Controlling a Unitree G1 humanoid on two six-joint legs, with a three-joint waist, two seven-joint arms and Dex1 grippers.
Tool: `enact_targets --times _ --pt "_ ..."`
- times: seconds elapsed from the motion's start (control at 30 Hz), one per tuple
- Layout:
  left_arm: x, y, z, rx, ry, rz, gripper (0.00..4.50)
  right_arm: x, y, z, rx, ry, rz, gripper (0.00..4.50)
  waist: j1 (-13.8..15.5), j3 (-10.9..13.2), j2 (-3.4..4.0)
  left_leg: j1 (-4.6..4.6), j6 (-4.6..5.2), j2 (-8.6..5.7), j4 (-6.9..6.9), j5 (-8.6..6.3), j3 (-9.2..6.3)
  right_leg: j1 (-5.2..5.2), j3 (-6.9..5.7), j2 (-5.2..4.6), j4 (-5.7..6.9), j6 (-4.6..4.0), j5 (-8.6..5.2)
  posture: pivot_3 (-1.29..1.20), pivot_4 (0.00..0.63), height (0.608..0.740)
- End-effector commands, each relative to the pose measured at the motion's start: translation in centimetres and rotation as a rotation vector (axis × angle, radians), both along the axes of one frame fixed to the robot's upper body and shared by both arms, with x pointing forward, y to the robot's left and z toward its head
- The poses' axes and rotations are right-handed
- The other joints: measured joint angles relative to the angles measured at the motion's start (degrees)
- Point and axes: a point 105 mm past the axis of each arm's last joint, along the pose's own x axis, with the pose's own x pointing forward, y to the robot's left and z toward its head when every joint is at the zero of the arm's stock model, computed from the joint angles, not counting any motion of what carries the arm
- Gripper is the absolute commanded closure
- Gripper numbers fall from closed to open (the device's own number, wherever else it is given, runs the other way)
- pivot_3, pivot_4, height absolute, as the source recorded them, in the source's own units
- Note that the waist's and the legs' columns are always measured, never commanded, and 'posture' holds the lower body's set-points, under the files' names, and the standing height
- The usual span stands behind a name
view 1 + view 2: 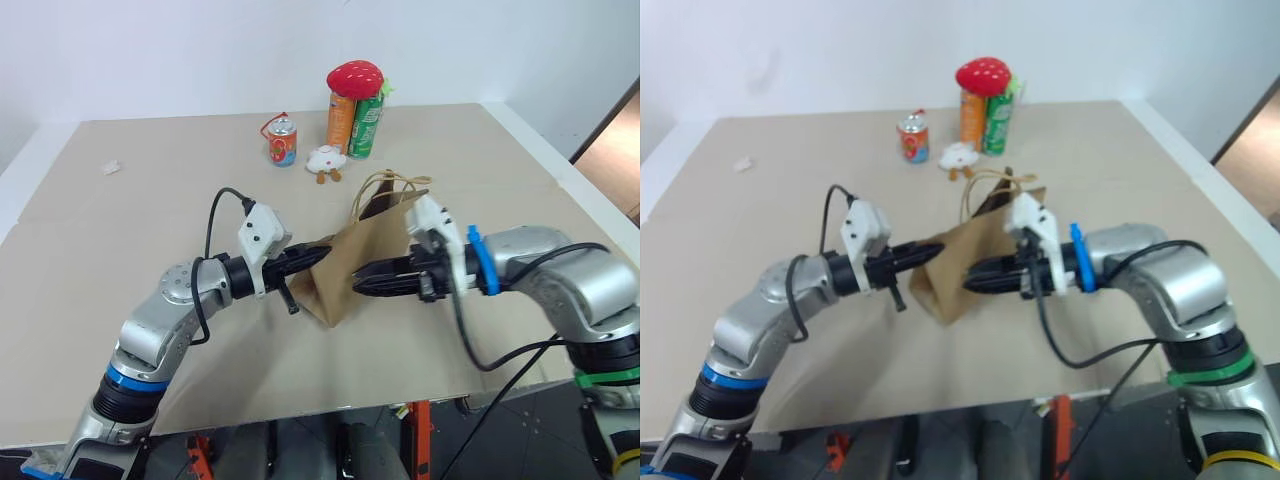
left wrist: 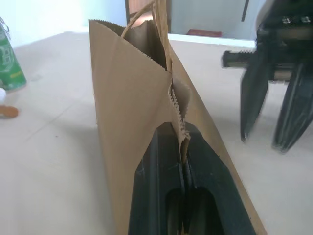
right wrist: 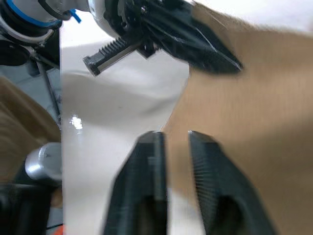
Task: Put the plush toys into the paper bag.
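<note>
- Nearest, the left gripper is clamped tight on the paper bag, its black fingers pinching the serrated top edge at one side fold; the bag stands upright on the table, between the two arms.
- The right gripper sits against the bag's broad face, on the side away from the left one; its fingers stand partly apart with a gap between them and nothing in it, the kraft paper just beyond their tips.
- The bag looks light and thin, stiff along its creases but easily crumpled; a pinch at the rim will lift it readily, yet a hard pull could tear the saw-tooth edge; I judge the rim beside a fold, or the base of a handle, the soundest hold.
- The mouth is nearly folded shut; it wants spreading by taking hold of the opposite rim, not the flat panel, which would only buckle.
- The twisted-cord handles rise as loops at the far end of the mouth; thin and floppy, prone to snagging a finger.
- Farther back lies a small white plush toy, near the cans and well apart from the bag; soft, light, squashable, best taken across its body.
- A red strawberry-like plush rests on top of the cans; likely to topple if nudged.
</note>
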Motion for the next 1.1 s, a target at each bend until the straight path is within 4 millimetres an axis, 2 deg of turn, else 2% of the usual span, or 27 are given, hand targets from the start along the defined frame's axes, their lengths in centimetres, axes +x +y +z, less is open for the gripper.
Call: enact_targets --times 0.03,0.07,0.1,0.13,0.17,0.2,0.37,0.53,0.83,0.93,1.1 --pt "0.7 1.7 1.0 0.072 -0.122 -0.009 4.50 0.1 -3.4 3.8 0.031 -0.123 -0.010 1.52 -0.01 0.00 0.00 0.00 -0.01 0.01 0.00 -0.01 0.01 -0.01 0.00 0.00 -0.02 0.00 0.00 0.00 0.150 0.740" --pt "0.8 2.1 1.2 0.087 -0.142 -0.027 4.50 0.4 -4.2 4.4 0.039 -0.149 -0.022 1.30 -0.13 0.00 0.00 0.00 -0.01 0.01 0.00 -0.01 0.01 -0.01 0.00 0.00 -0.02 0.00 0.00 0.00 0.150 0.740" --pt "0.7 2.6 1.5 0.090 -0.157 -0.055 4.50 0.6 -4.7 5.0 0.054 -0.183 -0.026 0.87 -0.17 0.00 0.00 0.01 -0.03 0.06 -0.01 -0.03 0.06 -0.06 0.00 0.01 -0.03 -0.02 0.01 0.00 0.150 0.740" --pt "0.5 3.1 1.9 0.094 -0.161 -0.096 4.50 0.9 -5.1 5.6 0.068 -0.224 -0.024 0.69 -0.19 0.00 0.00 0.02 -0.03 0.10 -0.01 -0.03 0.09 -0.08 -0.01 0.02 -0.03 -0.06 0.04 0.00 0.150 0.740" --pt "0.3 3.4 2.1 0.104 -0.165 -0.132 4.50 1.1 -5.4 6.1 0.076 -0.257 -0.021 0.19 -0.21 0.00 0.00 0.02 -0.04 0.11 -0.01 -0.03 0.10 -0.09 -0.01 0.03 -0.03 -0.07 0.04 0.00 0.150 0.740" --pt "0.0 3.8 2.1 0.123 -0.166 -0.169 4.50 1.2 -5.4 6.3 0.078 -0.284 -0.012 0.04 -0.22 0.00 0.01 0.02 -0.04 0.14 -0.01 -0.03 0.12 -0.14 -0.03 0.05 -0.02 -0.10 0.06 0.00 0.150 0.740" --pt "-1.3 5.0 2.1 0.187 -0.157 -0.294 4.50 1.4 -5.6 6.9 0.085 -0.323 0.024 0.04 -0.14 0.00 0.01 -0.01 -0.15 0.21 -0.05 -0.11 0.17 -0.23 -0.10 0.03 -0.03 -0.12 0.07 0.00 0.150 0.740" --pt "-1.9 5.9 2.8 0.201 -0.147 -0.357 4.50 1.1 -5.9 7.8 0.117 -0.237 0.035 0.04 -0.14 0.01 0.00 -0.24 -0.09 0.24 -0.05 -0.08 0.35 -0.57 0.03 0.03 -0.02 -0.12 0.09 0.00 0.150 0.740" --pt "-3.6 4.7 4.5 0.186 -0.184 -0.498 4.50 0.8 -6.6 8.3 0.091 -0.232 0.031 0.04 -0.13 0.01 0.00 -0.31 -0.05 0.26 -0.04 -0.09 0.50 -0.68 0.11 0.04 -0.01 -0.09 0.11 0.00 0.150 0.740" --pt "-4.3 4.5 4.3 0.218 -0.202 -0.549 4.50 0.5 -6.7 8.5 0.089 -0.228 0.036 0.04 -0.13 0.00 0.01 -0.31 -0.05 0.30 -0.04 -0.08 0.55 -0.70 0.11 0.07 -0.01 -0.08 0.12 0.00 0.150 0.740" --pt "-4.9 4.6 2.4 0.287 -0.201 -0.615 4.50 0.2 -6.6 8.4 0.088 -0.221 0.046 0.04 -0.13 0.00 0.01 -0.31 -0.04 0.33 -0.04 -0.08 0.64 -0.71 0.11 0.12 0.00 -0.10 0.14 0.00 0.150 0.740"
